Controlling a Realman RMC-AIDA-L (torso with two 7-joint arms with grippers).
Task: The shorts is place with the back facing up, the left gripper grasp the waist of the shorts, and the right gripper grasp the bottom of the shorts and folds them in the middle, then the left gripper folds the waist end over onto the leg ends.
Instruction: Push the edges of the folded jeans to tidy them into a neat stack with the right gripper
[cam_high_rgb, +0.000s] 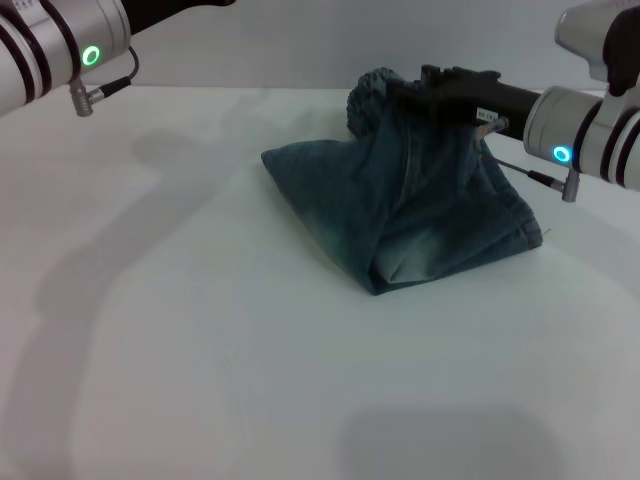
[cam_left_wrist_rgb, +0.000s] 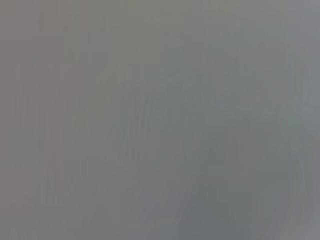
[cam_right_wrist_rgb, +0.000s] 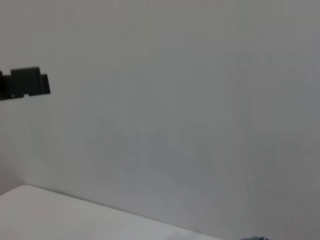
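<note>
The faded blue denim shorts (cam_high_rgb: 420, 215) lie bunched on the white table (cam_high_rgb: 200, 330), pulled up into a tent shape. The puckered waist (cam_high_rgb: 368, 98) shows at the far side of the heap. My right gripper (cam_high_rgb: 435, 88), a black jaw on the arm with the blue ring (cam_high_rgb: 561, 153), is at the peak of the raised fabric and only part open. Which edge of the shorts it is at is hidden in the folds. My left arm with the green ring (cam_high_rgb: 91, 56) is raised at the far left; its gripper is out of view. The left wrist view shows only plain grey.
The white table spreads out bare to the left of and in front of the shorts. A small black block (cam_right_wrist_rgb: 27, 82) juts in at the edge of the right wrist view, before a plain grey wall (cam_right_wrist_rgb: 175, 100).
</note>
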